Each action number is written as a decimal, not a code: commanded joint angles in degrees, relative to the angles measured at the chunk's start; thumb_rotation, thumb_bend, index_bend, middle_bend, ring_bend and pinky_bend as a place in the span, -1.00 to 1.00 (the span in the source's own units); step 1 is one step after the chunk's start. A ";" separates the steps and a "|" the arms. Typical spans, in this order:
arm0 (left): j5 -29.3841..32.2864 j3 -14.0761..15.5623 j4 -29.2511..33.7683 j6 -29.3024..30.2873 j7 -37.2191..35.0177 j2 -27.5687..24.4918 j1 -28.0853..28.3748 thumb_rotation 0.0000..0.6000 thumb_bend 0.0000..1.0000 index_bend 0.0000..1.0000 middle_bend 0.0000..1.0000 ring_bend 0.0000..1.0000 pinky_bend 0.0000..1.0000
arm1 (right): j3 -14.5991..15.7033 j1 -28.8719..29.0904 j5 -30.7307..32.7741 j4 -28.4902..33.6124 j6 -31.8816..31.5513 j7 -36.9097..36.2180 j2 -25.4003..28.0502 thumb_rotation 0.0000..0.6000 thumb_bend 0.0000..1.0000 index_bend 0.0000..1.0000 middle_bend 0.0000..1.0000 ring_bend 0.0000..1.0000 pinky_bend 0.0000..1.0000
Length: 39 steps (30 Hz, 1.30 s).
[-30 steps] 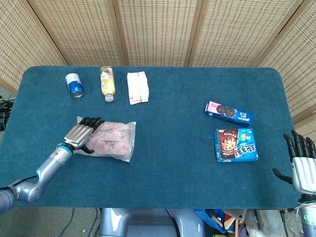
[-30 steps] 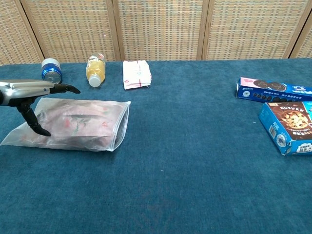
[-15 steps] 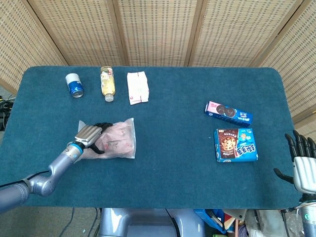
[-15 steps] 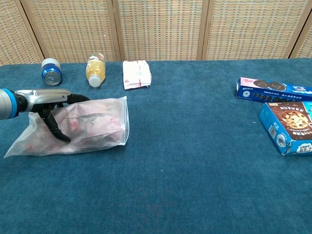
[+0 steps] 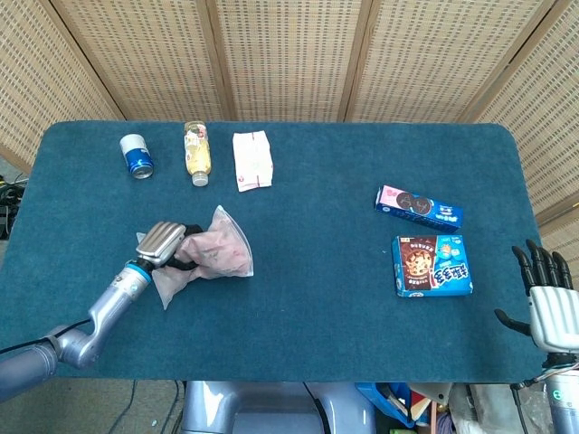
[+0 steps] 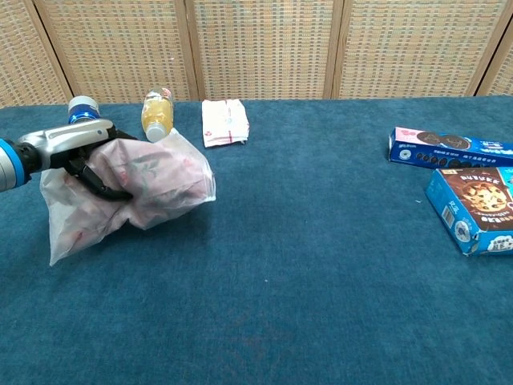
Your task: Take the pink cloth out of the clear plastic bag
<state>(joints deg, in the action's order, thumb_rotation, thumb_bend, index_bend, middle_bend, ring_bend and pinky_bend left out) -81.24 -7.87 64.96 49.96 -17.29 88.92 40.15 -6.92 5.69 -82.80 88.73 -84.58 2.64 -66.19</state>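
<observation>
My left hand grips the clear plastic bag and holds it gathered and tilted on the blue table. The pink cloth shows through the plastic, bunched toward the bag's right end, while the bag's other end rests on the table. My right hand hovers open, fingers apart, off the table's near right corner, seen only in the head view.
At the back left lie a blue can, a yellow bottle and a white packet. Two cookie boxes lie at the right on the table.
My left hand closed on the bag and gathered it on the table, so the bag now tilts with the cloth bunched at its right end. The right hand barely shifted.
</observation>
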 commanded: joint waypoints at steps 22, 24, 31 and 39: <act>-13.27 -3.97 -21.50 22.85 -18.42 16.45 11.46 1.00 -0.03 0.11 0.04 -0.02 0.26 | -8.24 19.71 -2.22 17.33 23.30 -30.01 21.77 1.00 -1.00 -0.63 -0.85 -1.00 -1.00; -13.07 -4.33 -21.97 22.78 -18.19 17.18 12.62 1.00 -0.03 0.11 0.04 -0.02 0.26 | -8.73 21.22 -0.58 18.06 25.66 -30.08 22.12 1.00 -1.00 -0.60 -0.84 -1.00 -1.00; -11.01 -6.38 -22.77 22.99 -18.83 19.45 15.44 1.00 -0.03 0.11 0.04 -0.02 0.26 | -10.58 24.50 4.61 21.03 29.55 -30.67 22.36 1.00 -1.00 -0.49 -0.81 -1.00 -1.00; -8.92 -7.44 -24.97 22.46 -19.93 22.71 17.80 1.00 -0.03 0.11 0.04 -0.02 0.26 | -12.16 27.45 11.31 22.89 32.70 -30.37 21.08 1.00 -1.00 -0.30 -0.77 -1.00 -1.00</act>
<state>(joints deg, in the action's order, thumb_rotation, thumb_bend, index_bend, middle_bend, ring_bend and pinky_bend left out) -90.37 -15.18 40.25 72.42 -37.07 111.32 57.66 -18.66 32.41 -72.57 111.04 -52.60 -28.08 -44.71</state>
